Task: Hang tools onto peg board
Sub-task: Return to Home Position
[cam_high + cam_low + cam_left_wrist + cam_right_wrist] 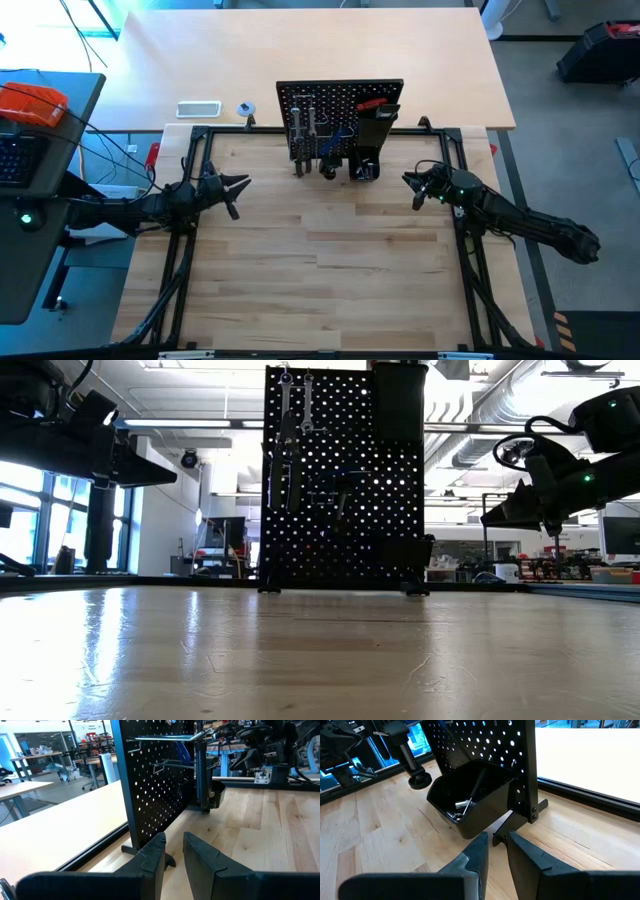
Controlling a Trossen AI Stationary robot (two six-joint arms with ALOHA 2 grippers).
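1. Holding small metal bits (460, 811), the black bin (470, 824) hangs low on the peg board (340, 100) at the far edge of the table (330, 260).
2. Left gripper (240, 195) and right gripper (410, 192) flank it, jaws apart, empty.

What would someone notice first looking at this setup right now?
The black peg board stands upright at the far edge of the table, with silver wrenches hanging near its top. The left gripper and right gripper hang open and empty on either side, clear of it.
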